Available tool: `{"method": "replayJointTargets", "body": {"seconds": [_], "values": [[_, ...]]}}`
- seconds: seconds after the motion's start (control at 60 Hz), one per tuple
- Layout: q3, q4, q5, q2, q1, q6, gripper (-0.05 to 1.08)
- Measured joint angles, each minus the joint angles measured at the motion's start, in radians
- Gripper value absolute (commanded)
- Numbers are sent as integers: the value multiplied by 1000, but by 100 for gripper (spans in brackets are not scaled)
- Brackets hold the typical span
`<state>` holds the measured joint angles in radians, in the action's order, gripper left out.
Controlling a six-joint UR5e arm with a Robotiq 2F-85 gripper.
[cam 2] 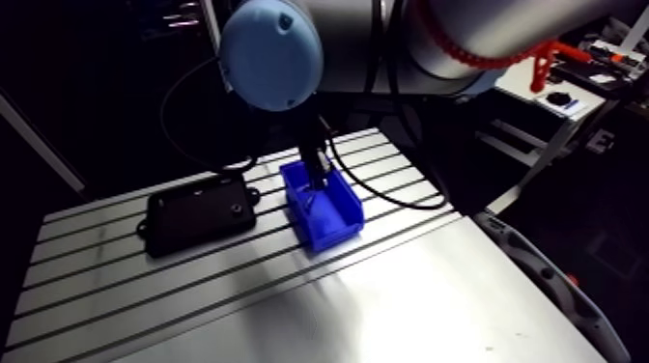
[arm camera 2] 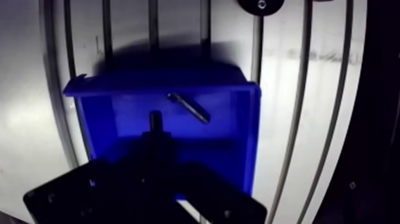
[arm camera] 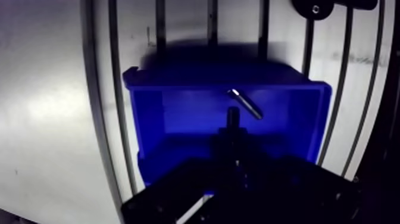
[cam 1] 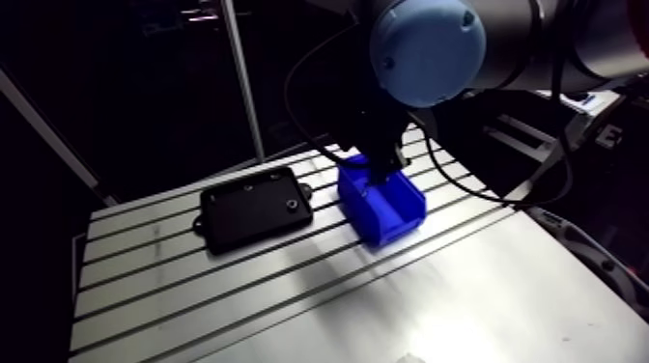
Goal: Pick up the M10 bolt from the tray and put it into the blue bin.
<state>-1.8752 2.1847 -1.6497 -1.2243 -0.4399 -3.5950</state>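
In the wrist view my gripper (arm camera: 233, 136) hangs over the blue bin (arm camera: 149, 113). Its fingers stand close together, shut on a short, thick, threaded stub, the M10 bolt (arm camera: 233, 117), which points down into the bin. A thinner metal rod (arm camera: 244, 103) with a shiny tip lies slanted inside the bin near its far wall. In the arm view the gripper (cam 1: 384, 166) comes down onto the bin's (cam 1: 391, 214) rear half. The black tray (cam 1: 253, 208) lies flat to the bin's left, and one small round piece (cam 1: 292, 205) shows on it.
The bin and tray sit on the slotted aluminium table (cam 1: 290, 290), whose grooves run under both. A black cable (cam 1: 464, 183) loops down just right of the bin. The tray's corner (arm camera: 315, 7) shows beyond the bin in the wrist view.
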Motion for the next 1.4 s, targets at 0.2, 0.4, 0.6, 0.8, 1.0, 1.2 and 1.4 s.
{"method": "replayJointTargets", "body": {"seconds": [0.2, 0.4, 0.6, 0.8, 1.0, 1.2, 1.4], "values": [[-7, 4, -16, 19, 0, 0, 104], [-17, 5, -27, 34, -1, -1, 101], [-23, 5, -32, 40, -1, -2, 91], [-33, 6, -35, 41, -5, -1, 0], [-41, 38, -30, 39, -15, 2, 0], [-39, 71, -24, 15, -20, 9, 0], [-6, 17, -8, -38, -14, 79, 0]]}}
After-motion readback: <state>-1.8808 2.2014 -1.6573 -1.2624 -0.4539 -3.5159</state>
